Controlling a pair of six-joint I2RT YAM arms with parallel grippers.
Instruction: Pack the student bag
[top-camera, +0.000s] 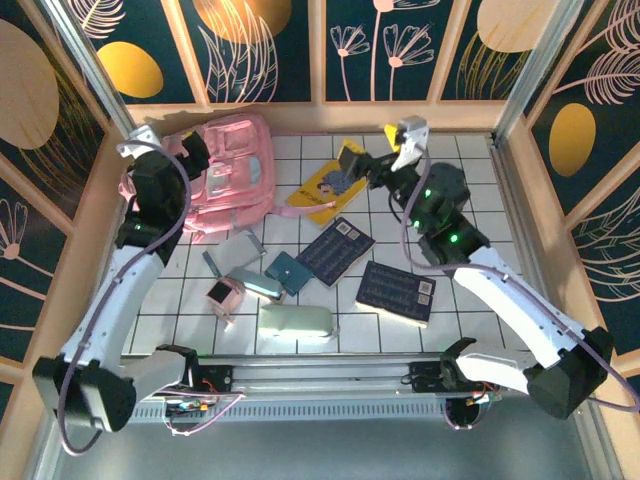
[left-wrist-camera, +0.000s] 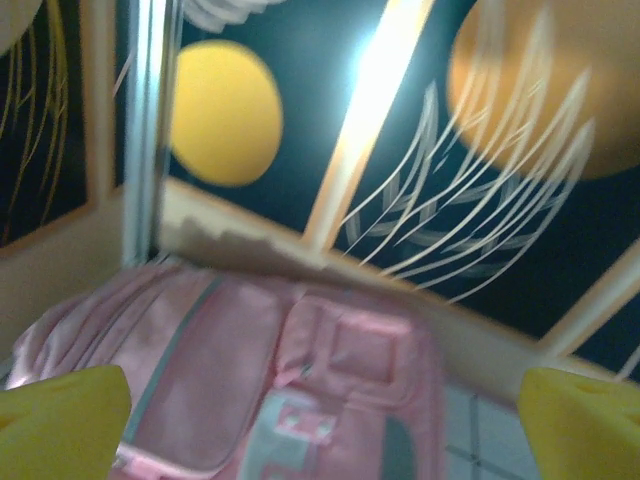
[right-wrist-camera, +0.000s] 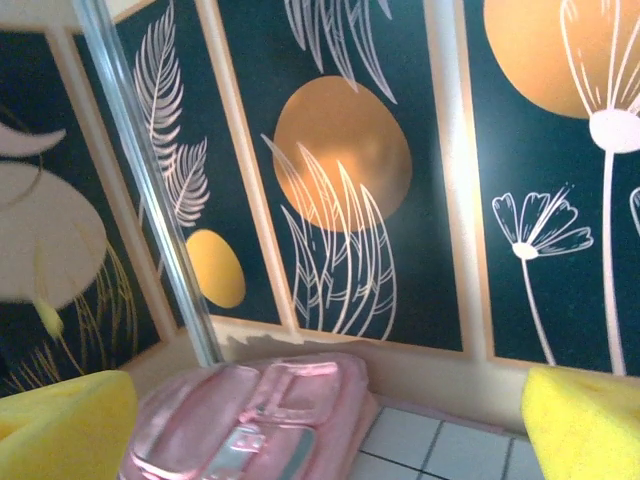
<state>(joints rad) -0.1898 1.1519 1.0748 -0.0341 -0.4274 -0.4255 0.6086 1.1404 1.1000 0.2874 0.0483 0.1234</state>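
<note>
The student bag (top-camera: 232, 172), a large pink backpack with pale patches, lies at the back left of the tiled table. My left gripper (top-camera: 197, 152) hangs over the bag's left side, open and holding nothing. In the left wrist view the bag (left-wrist-camera: 300, 390) sits just ahead, between the yellow fingertips (left-wrist-camera: 62, 420). My right gripper (top-camera: 352, 162) is raised at the back centre, above a yellow book (top-camera: 322, 192), open and empty. It faces left toward the bag (right-wrist-camera: 255, 420), which lies well ahead of its yellow pads (right-wrist-camera: 585, 425).
On the tiles lie two dark blue notebooks (top-camera: 336, 250) (top-camera: 396, 291), a teal booklet (top-camera: 288, 272), a pale green pencil case (top-camera: 295, 323), a small pink item (top-camera: 222, 292) and a grey one (top-camera: 236, 252). Patterned walls close the back and sides.
</note>
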